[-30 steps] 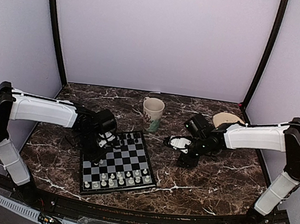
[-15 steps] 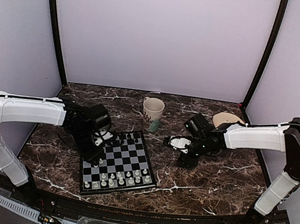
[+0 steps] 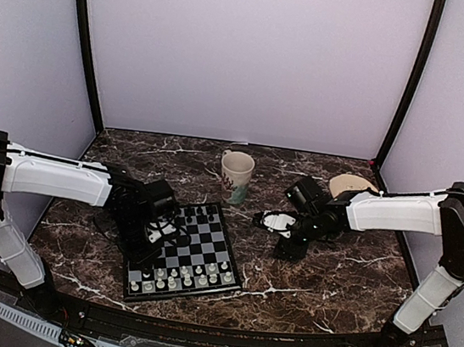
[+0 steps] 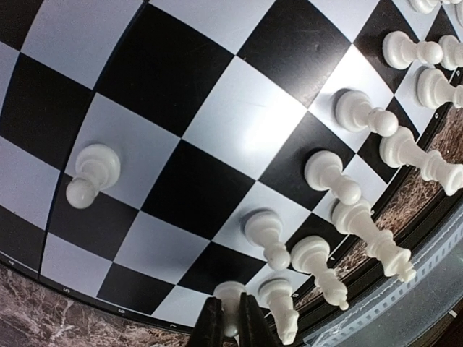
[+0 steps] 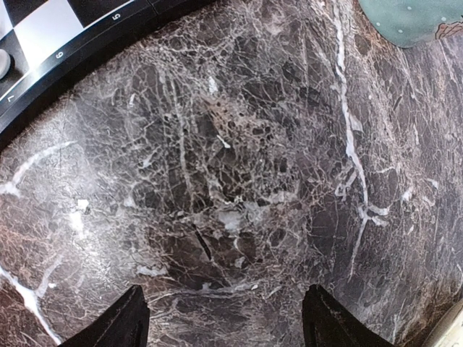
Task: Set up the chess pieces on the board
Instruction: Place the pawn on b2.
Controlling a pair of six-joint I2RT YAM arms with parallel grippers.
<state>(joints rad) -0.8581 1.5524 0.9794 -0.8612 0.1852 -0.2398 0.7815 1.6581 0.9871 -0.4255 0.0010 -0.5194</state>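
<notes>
The board (image 3: 197,242) lies left of centre on the tabletop (image 3: 339,273). Chess pieces (image 3: 179,280) line its near edge, and the mug (image 3: 236,177) stands just beyond its far right corner.

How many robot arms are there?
2. The left arm reaches over the board, the left tool pinching a white pawn. The right arm holds the right tool open above the marble tabletop, right of the board.

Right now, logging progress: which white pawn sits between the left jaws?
The pawn lowest in the left wrist view, at the board edge; all others stand free.
</notes>
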